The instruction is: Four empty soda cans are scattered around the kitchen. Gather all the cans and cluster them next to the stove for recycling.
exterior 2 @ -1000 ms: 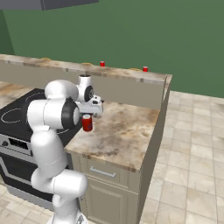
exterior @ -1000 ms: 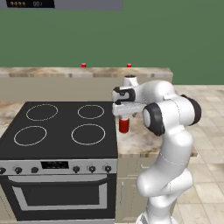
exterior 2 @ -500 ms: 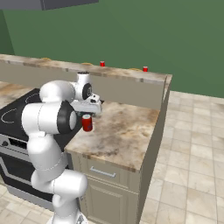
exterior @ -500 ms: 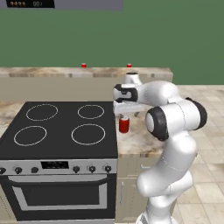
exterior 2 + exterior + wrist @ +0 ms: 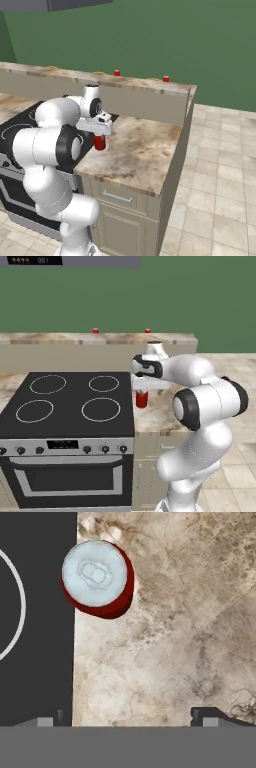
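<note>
Where the wide black flat-top stove ends on its right side, you have the small red cylindrical soda can standing on the tan marbled stone surface, right at the seam, its base just overlapping the black edge in the hand view. Beyond the can, away from the stove, that surface runs bare to its far edge, where it drops to the beige tiled floor.

Your can stands upright, long axis vertical, silver top facing straight up at the hand camera.

Your pincer hangs above the counter, off to one side of the can, apart from it, with jaws spread wide and nothing between them; its two dark fingertips sit well apart at the bottom of the hand view.

Behind the stove a raised beige ledge with a stone top crosses the room, and two more small red cans stand upright on it, well apart from each other. Green wall closes the background.
</note>
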You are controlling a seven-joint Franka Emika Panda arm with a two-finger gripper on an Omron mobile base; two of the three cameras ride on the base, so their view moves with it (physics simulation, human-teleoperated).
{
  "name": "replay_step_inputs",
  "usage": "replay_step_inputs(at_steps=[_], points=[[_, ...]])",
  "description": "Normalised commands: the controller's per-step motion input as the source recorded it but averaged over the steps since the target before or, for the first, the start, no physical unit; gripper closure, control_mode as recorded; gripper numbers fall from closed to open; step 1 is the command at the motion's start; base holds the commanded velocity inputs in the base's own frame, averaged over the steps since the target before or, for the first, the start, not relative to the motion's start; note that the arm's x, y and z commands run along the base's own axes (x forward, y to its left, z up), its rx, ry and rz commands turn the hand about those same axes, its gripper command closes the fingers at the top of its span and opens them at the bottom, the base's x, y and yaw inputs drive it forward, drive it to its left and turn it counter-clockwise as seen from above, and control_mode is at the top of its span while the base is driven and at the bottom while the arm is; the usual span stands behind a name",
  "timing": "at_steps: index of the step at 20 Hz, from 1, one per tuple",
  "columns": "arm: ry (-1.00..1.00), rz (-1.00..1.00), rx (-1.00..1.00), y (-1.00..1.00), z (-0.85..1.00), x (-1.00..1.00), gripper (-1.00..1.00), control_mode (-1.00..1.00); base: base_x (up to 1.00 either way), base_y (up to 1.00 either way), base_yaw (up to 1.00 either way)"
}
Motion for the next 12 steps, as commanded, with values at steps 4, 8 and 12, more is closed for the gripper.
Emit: replay_step_inputs(at_steps=[4,8,12], points=[[0.00,-0.06,0.00,0.05,0.09,-0.53,-1.00,-1.00,0.00,0.00,0.00],[0.00,0.00,0.00,0.05,0.15,-0.50,-1.00,-1.00,0.00,0.00,0.00],[0.05,0.00,0.00,0.00,0.18,-0.46,-1.00,-1.00,0.00,0.00,0.00]])
